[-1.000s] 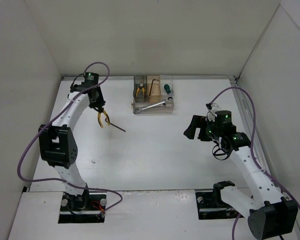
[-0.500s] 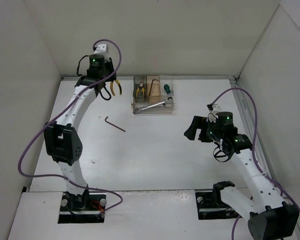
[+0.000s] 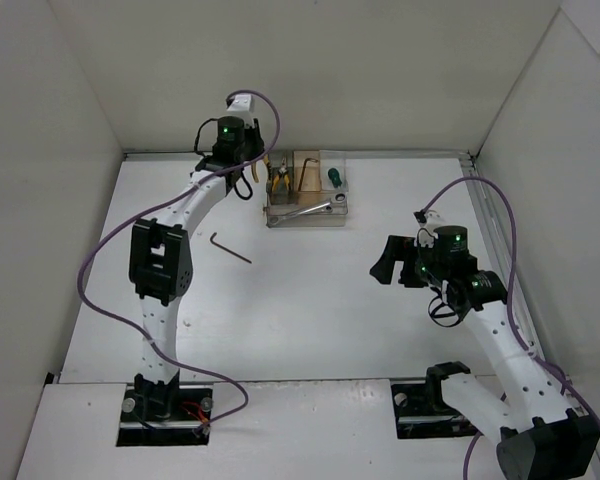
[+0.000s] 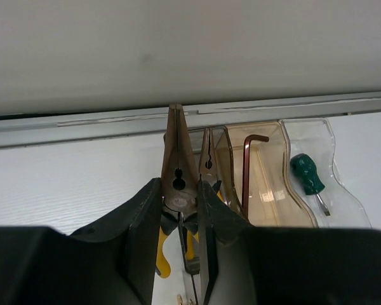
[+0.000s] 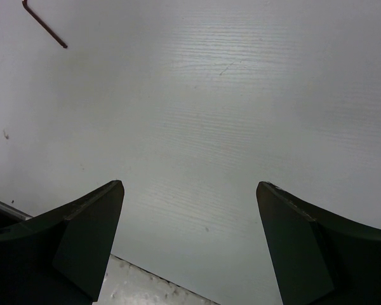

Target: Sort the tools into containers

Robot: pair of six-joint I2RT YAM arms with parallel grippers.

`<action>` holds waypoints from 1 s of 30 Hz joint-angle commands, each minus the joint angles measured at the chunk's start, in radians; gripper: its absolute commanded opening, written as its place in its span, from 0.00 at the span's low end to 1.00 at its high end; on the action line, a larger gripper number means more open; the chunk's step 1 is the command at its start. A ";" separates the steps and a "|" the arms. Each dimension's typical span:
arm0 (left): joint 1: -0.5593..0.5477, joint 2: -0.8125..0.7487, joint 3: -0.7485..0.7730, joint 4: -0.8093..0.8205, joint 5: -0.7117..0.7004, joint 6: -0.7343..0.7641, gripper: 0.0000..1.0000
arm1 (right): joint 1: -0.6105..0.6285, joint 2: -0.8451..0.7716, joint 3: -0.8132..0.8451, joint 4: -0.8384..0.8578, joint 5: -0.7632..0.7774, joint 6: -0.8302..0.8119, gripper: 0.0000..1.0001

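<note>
Since the earlier frames the left arm has swung from mid-desk to the far edge, carrying the yellow-handled pliers (image 4: 178, 159) to just beside the organizer box (image 3: 280, 222), on its left. The left end effector (image 4: 178, 197) pinches them at the pivot, nose outward and handles trailing.

Judgement: rigid steel, fairly heavy for their size. Bare metal may slip, so the pivot or the coated handles give the soundest hold.

The left compartment already holds a second pliers (image 4: 207, 152), the tan middle one a hex key (image 4: 249, 166), the right one a green-handled screwdriver (image 4: 306, 173), and the front tray a silver wrench (image 3: 308, 211). A loose hex key (image 3: 230, 247) lies on the desk (image 3: 330, 320), well apart. The right end effector (image 5: 189, 185) hovers spread, holding nothing.
</note>
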 commanded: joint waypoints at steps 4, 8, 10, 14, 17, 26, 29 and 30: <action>-0.036 0.001 0.081 0.222 -0.040 0.007 0.00 | -0.001 -0.012 -0.005 0.026 -0.022 -0.017 0.83; -0.045 0.026 0.086 0.254 -0.057 0.004 0.00 | -0.002 -0.012 -0.008 0.026 -0.027 -0.023 0.83; -0.054 0.030 0.084 0.263 -0.057 -0.001 0.00 | -0.004 -0.011 -0.010 0.026 -0.023 -0.021 0.83; -0.073 0.013 0.077 0.288 -0.113 0.021 0.00 | -0.002 -0.005 -0.010 0.026 -0.022 -0.024 0.83; -0.073 0.029 0.100 0.277 -0.128 0.036 0.00 | 0.001 0.004 -0.011 0.026 -0.019 -0.026 0.83; -0.073 0.116 0.155 0.233 -0.136 0.029 0.00 | 0.001 0.009 -0.010 0.026 -0.013 -0.024 0.84; -0.073 0.135 0.161 0.213 -0.140 0.026 0.00 | -0.002 0.011 -0.013 0.026 -0.011 -0.027 0.84; -0.073 0.136 0.164 0.201 -0.137 0.021 0.00 | -0.005 0.012 -0.011 0.026 -0.010 -0.027 0.84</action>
